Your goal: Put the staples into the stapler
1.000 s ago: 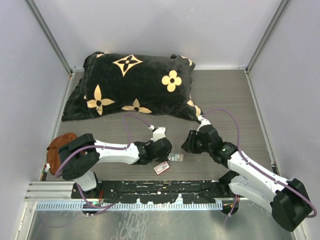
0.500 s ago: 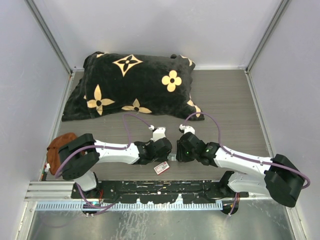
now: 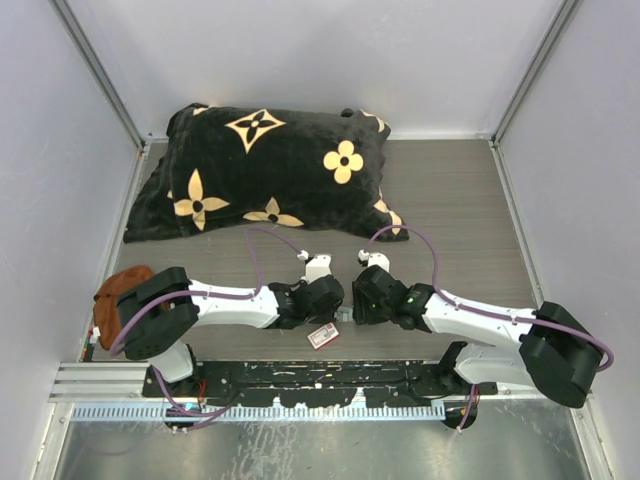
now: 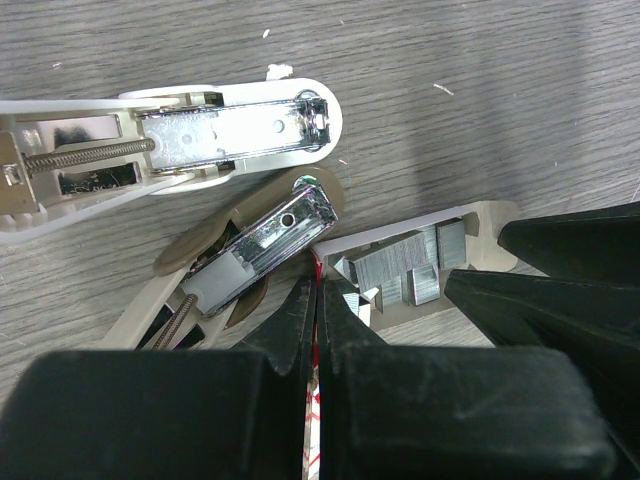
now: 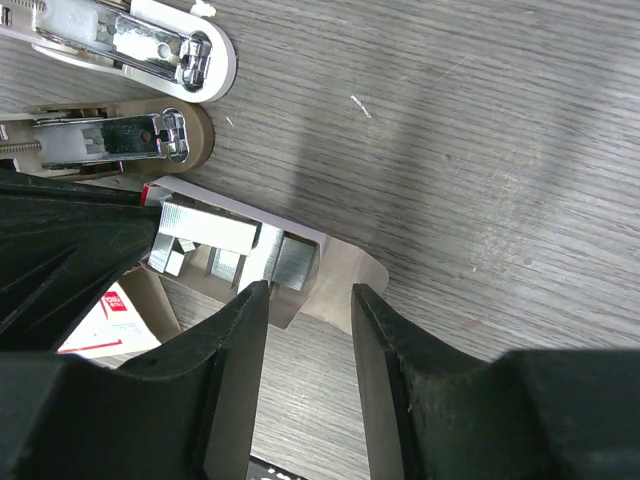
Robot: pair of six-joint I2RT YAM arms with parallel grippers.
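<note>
Two staplers lie side by side in the left wrist view: a white one above a tan one, each with its own metal magazine. Silvery staples lie in a small slid-out tray beside it. My left gripper is shut on the edge of the red-and-white staple box. My right gripper is open at the tray's end flap. Its left fingertip is right next to the staples. In the top view both grippers hide the staplers.
A large black pillow with gold flower marks fills the back left of the table. A reddish-brown object lies at the left edge by the left arm's base. Grey walls enclose the table on three sides.
The right arm has come down at the staple tray beside the left gripper. The left arm has not moved.
</note>
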